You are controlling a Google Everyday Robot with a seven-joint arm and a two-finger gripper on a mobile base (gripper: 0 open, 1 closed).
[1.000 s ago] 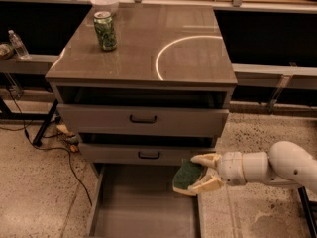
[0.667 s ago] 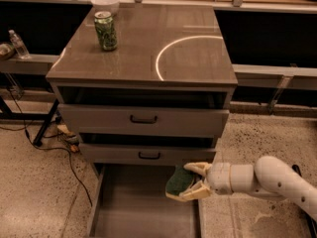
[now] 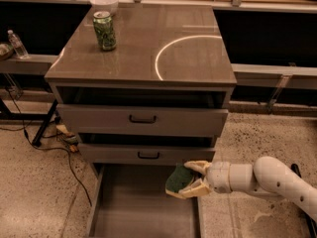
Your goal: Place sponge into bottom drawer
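My gripper reaches in from the right on a white arm and is shut on the sponge, whose dark green face points left with pale yellow foam at its lower edge. The sponge hangs above the right side of the bottom drawer, a wide shallow grey tray pulled out at floor level. The sponge is held clear of the drawer floor.
The cabinet's two upper drawers with black handles are shut. On the cabinet top stand a green can and a white bowl. Black cables lie on the speckled floor at left. A water bottle stands on the left shelf.
My gripper has carried the sponge leftward, from beside the drawer's right edge to above its right side.
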